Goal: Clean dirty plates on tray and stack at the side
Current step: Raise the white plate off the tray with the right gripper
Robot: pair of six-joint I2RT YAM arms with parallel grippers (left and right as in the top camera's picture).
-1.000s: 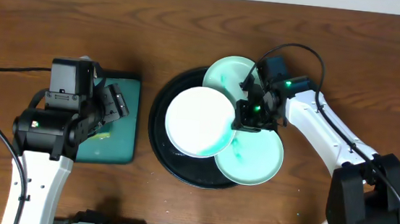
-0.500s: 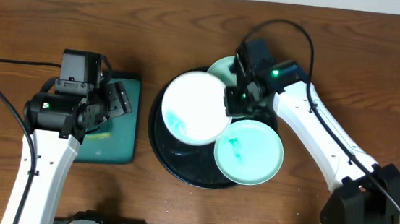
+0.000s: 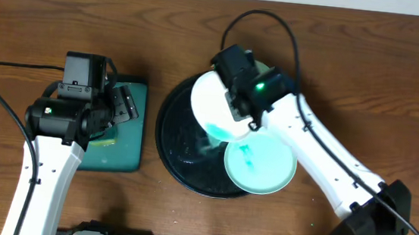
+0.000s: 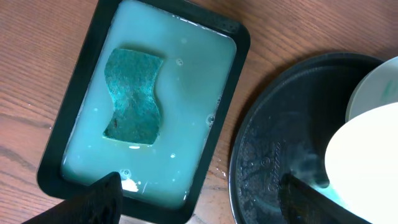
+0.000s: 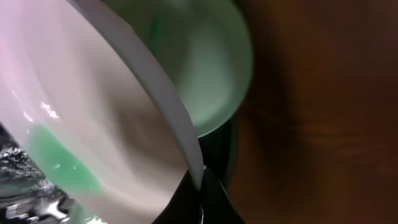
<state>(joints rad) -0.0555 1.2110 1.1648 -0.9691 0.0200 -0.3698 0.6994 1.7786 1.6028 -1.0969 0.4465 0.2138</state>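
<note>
A brown wooden table [image 3: 396, 73], seen from above: the right gripper [image 5: 202, 194] is clamped on the rim of the white plate [image 3: 214, 106], holding it tilted over the black tray [image 3: 172, 156]. From that pincer the plate spreads toward the other arm's side. Its teal smear [image 3: 220, 130] is pooled at the low edge, far from the fingers; whether that edge touches the tray floor cannot be told. A mint plate [image 3: 262, 164] with its own smear lies flat in the tray under the right arm, and a second mint plate [image 5: 205, 62] sits just behind the held one. Well apart, the left gripper [image 4: 200, 186] hovers spread wide and empty above the near end of the rectangular tray [image 4: 81, 93] of cloudy wash water. The green sponge [image 4: 132, 96] lies ahead of its fingers, long axis running away from them. The left arm is plainly nearer the sponge, so the wiping likely depends on it dropping for the sponge, then crossing to the plate's raised face.
</note>
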